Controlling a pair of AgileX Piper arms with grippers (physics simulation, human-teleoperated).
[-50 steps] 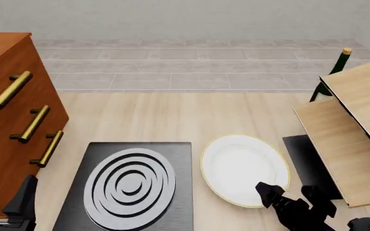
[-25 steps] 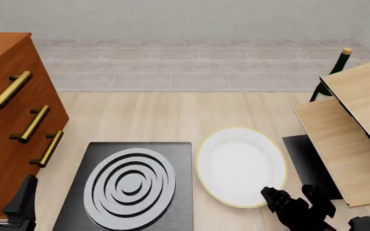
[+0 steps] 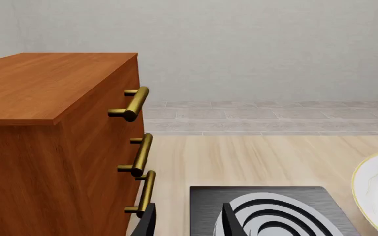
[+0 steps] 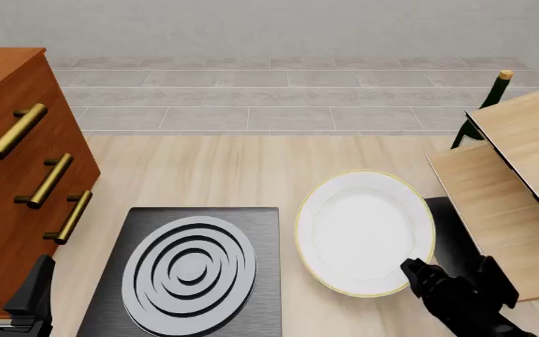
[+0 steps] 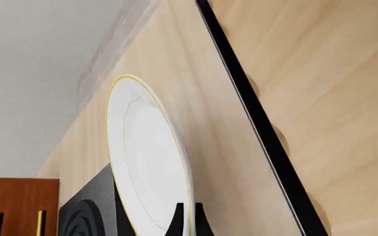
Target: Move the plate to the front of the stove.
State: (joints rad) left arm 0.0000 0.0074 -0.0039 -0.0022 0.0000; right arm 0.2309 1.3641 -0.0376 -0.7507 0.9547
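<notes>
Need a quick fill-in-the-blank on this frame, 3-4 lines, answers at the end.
1. The right gripper is shut on the rim of the ____.
2. The plate sits to the ____ of the stove in the front view.
3. The drawer unit shows ____ brass handles.
4. The left gripper holds ____.

Answers: plate; right; three; nothing

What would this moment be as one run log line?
phase: carrying | right end effector: shut on plate rim | plate: beside stove, tilted | left end effector: open, idle
</notes>
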